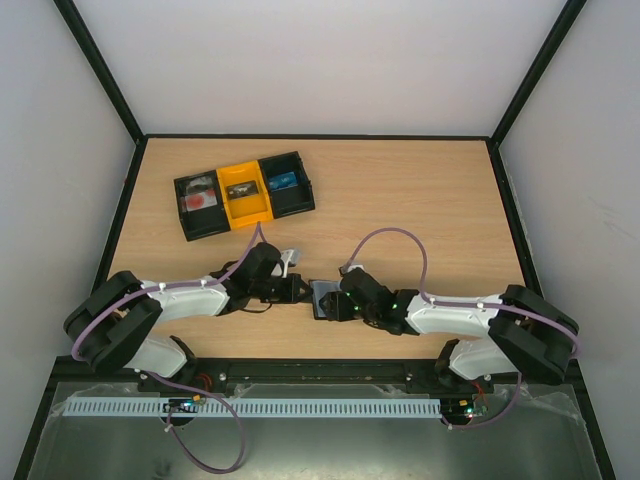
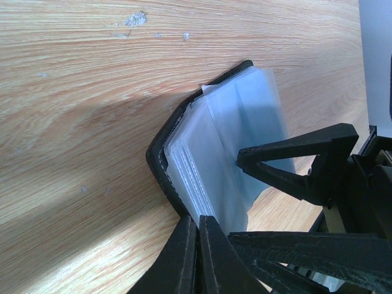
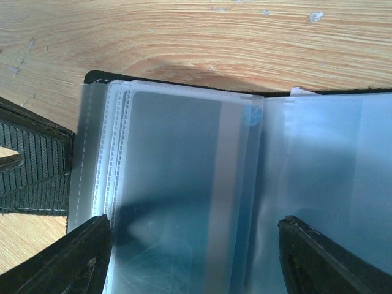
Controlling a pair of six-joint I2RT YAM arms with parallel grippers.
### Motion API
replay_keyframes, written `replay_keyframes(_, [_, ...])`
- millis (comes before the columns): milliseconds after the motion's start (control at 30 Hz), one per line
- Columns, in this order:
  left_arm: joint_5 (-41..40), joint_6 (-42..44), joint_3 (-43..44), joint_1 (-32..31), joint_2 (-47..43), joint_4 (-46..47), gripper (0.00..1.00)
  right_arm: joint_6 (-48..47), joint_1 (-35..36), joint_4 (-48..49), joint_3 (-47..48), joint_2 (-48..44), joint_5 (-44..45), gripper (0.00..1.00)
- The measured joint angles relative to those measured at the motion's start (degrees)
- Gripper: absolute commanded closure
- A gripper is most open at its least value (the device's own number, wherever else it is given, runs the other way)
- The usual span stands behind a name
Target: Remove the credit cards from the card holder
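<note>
Black folding card holder (image 1: 325, 298) at tabletop's (image 1: 420, 200) near edge is pinched by closed left gripper (image 2: 196, 223); right gripper (image 3: 193, 245) is spread wide; slick, stiff bluish plastic card (image 3: 177, 184) is judged best drawn by its sleeve-mouth edge.

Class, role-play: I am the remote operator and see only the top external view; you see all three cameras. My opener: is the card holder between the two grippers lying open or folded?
Observer: Open: the card holder has its clear sleeves fanned off the black cover.
Operator: Is any card inside?
Observer: Yes, a credit card sits in the uppermost sleeve.
Operator: Is the right gripper on it?
Observer: No; the right gripper is open, one finger either side of that sleeve.
</note>
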Motion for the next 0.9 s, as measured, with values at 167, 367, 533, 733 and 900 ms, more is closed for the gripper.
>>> replay_keyframes(167, [0.00,0.00,0.00,0.00,0.00,0.00,0.97,0.00,0.44,0.11,0.52,0.66,0.28,0.22])
replay_keyframes(367, [0.00,0.00,0.00,0.00,0.00,-0.02,0.97,-0.02,1.01,-0.33,1.03,1.18,1.36,0.29])
replay_keyframes(533, [-0.02,0.00,0.00,0.00,0.00,-0.07,0.97,0.00,1.18,-1.53,1.42,1.20,2.58,0.28])
replay_keyframes(733, [-0.07,0.00,0.00,0.00,0.00,-0.13,0.97,-0.04,1.22,-2.54,1.64,0.87,3.37,0.25])
replay_keyframes(900, [-0.07,0.00,0.00,0.00,0.00,-0.11,0.97,-0.04,1.22,-4.28,1.66,-1.07,4.02,0.27])
